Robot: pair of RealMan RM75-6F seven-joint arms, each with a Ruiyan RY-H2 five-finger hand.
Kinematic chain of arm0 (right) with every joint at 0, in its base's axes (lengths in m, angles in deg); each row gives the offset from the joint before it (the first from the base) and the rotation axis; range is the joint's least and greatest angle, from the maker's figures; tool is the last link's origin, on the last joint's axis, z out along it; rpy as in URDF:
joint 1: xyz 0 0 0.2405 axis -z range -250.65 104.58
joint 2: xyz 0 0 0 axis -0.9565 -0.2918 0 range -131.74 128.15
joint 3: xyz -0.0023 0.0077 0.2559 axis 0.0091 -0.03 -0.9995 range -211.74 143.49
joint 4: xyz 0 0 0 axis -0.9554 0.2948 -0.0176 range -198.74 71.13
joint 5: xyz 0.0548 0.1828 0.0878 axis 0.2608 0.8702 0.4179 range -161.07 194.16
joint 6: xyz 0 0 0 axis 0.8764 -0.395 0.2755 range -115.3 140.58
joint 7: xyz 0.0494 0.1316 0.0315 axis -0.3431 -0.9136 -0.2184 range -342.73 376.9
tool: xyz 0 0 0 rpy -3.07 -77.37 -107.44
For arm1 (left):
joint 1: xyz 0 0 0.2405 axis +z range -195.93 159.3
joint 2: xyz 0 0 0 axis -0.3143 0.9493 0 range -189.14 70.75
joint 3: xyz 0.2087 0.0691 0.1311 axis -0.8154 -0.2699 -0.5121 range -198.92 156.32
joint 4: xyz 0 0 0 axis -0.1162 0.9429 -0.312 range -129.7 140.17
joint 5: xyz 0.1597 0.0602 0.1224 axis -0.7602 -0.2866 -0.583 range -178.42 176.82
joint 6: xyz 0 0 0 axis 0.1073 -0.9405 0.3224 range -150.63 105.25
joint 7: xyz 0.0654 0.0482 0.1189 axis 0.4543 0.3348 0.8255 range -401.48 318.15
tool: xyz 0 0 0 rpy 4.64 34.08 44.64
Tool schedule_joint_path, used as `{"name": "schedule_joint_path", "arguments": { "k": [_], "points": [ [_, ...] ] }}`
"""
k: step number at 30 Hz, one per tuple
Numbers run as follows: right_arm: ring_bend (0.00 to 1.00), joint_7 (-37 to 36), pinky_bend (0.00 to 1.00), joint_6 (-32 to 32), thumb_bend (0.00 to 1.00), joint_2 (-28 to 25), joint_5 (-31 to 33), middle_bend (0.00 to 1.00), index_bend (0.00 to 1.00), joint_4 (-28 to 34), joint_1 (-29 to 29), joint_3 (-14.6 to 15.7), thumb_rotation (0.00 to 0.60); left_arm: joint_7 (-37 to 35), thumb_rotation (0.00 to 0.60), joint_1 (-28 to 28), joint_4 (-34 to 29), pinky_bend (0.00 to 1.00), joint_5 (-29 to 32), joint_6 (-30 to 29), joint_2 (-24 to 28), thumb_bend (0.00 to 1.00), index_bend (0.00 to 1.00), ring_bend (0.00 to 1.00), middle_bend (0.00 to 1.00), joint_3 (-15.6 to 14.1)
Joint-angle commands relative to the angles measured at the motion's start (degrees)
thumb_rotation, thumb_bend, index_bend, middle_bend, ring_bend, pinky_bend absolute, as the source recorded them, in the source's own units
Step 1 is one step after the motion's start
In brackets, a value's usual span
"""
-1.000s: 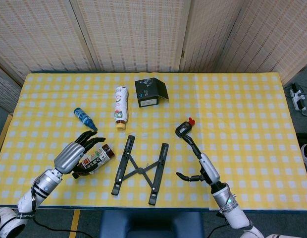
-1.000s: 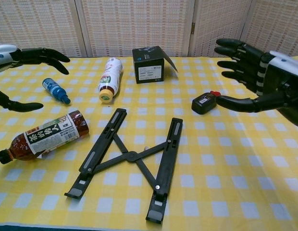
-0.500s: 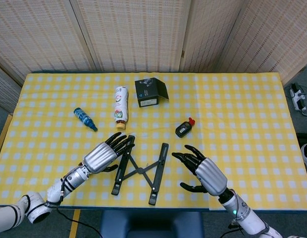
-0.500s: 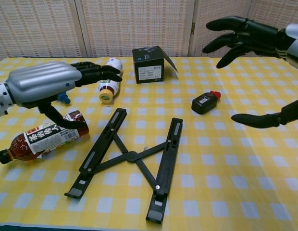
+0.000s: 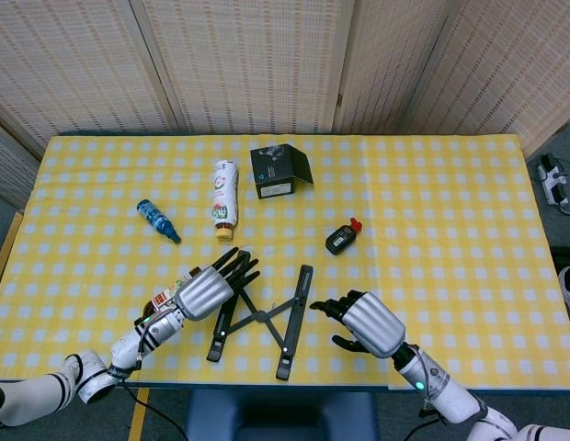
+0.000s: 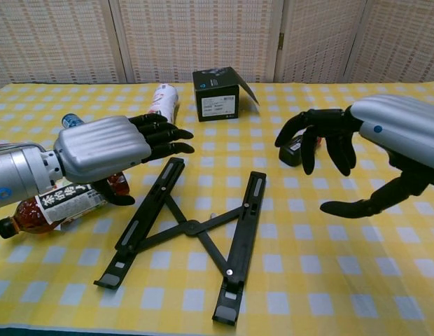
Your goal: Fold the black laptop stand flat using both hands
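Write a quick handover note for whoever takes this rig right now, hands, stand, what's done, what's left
Left hand: open, fingers spread, hovering over the left rail of the black laptop stand, holding nothing.
Right hand: open, fingers curled downward, hovering to the right of the stand's right rail, no contact visible.
Stand: lying on the table near the front edge, rails spread in an X, still unfolded.
Done: both hands positioned on either side of the stand.
Left: grip both rails and push them together until flat.
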Motion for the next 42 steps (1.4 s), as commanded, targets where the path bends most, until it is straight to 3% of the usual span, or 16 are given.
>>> {"name": "schedule_joint_path", "arguments": {
  "k": [1, 12, 31, 42],
  "points": [
    [0.68, 1.3, 0.64, -0.7, 0.25, 1.5, -0.4, 0.54, 0.33, -2.3, -0.6, 0.4, 0.600, 0.4, 0.600, 0.5, 0.7, 0.00, 0.7, 0.1, -0.4, 0.22, 0.00, 0.00, 0.00, -0.6],
    [0.75, 4.8, 0.75, -2.6, 0.25, 6.3, -1.7, 0.62, 0.37, -9.1, -2.4, 1.6, 0.600, 2.8, 0.600, 1.4, 2.2, 0.00, 3.4, 0.9, -1.8, 0.21, 0.00, 0.00, 0.00, -1.2],
    [0.77, 9.1, 0.75, -3.8, 0.25, 16.6, -1.4, 0.63, 0.37, -23.3, -5.0, 1.5, 0.600, -0.7, 0.600, 0.3, 4.1, 0.00, 5.2, 2.1, -4.4, 0.21, 0.00, 0.00, 0.00, -1.7],
    [0.77, 8.6, 0.75, -1.4, 0.25, 23.8, -2.1, 0.64, 0.38, -33.5, -6.5, 1.5, 0.600, -2.6, 0.600, 0.1, 4.7, 0.00, 5.7, 2.2, -4.9, 0.21, 0.00, 0.00, 0.00, -2.2]
  ]
}}
